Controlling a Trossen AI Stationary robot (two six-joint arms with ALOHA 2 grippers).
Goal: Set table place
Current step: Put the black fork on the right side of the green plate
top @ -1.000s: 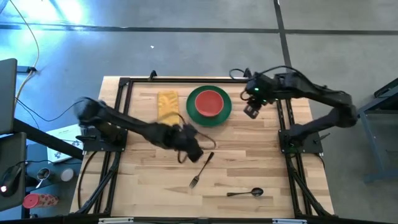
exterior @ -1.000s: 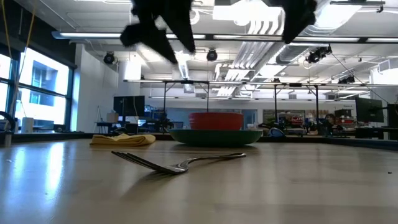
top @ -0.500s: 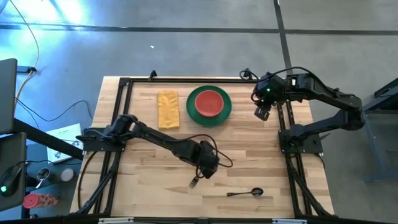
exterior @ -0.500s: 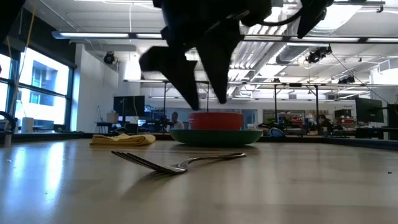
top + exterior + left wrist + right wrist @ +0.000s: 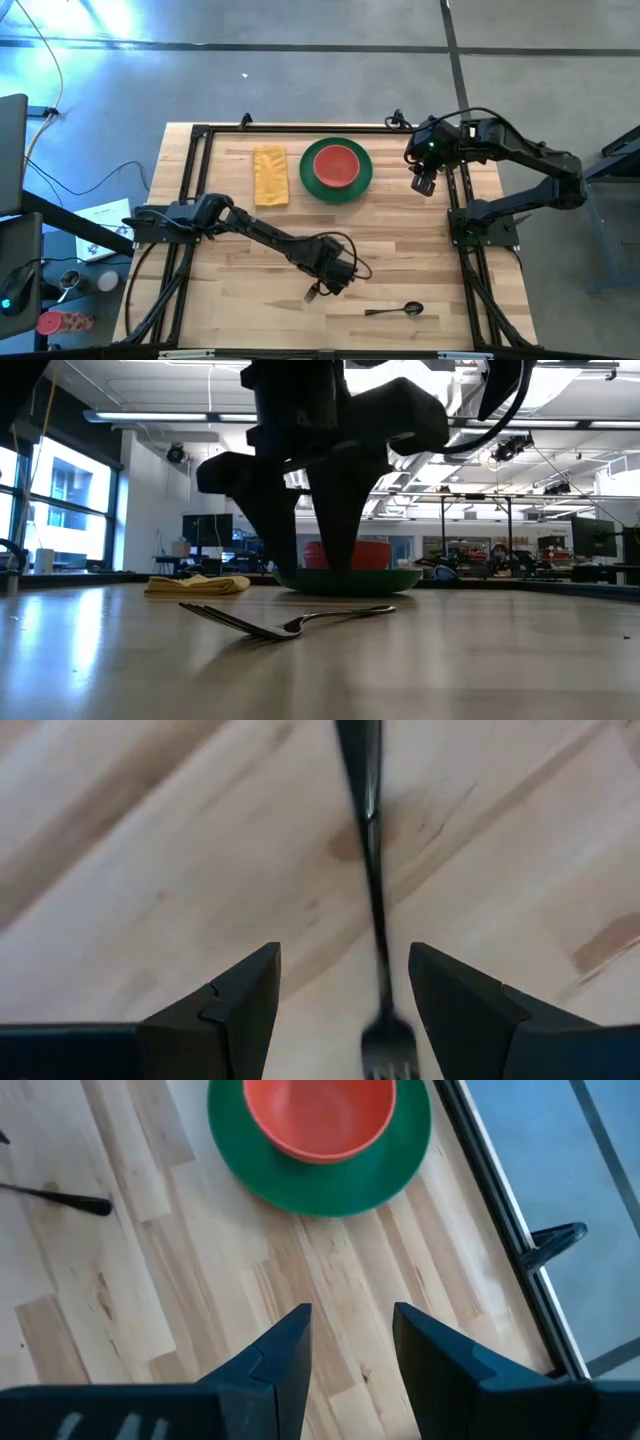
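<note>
Grey floor surrounds the work area, crossed by dark seams. A yellow cable runs over it at far left. A red-capped container and paper sheets lie off the left side. Behind, the low view shows windows, monitors, ceiling ducts and lights.

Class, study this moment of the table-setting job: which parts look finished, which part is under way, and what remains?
Done: the red bowl sits in the green plate, the napkin beside it. Under way: the open left gripper straddles the fork, not yet gripping. Left: placing the fork and the spoon. The right gripper waits open at the table's right edge.
</note>
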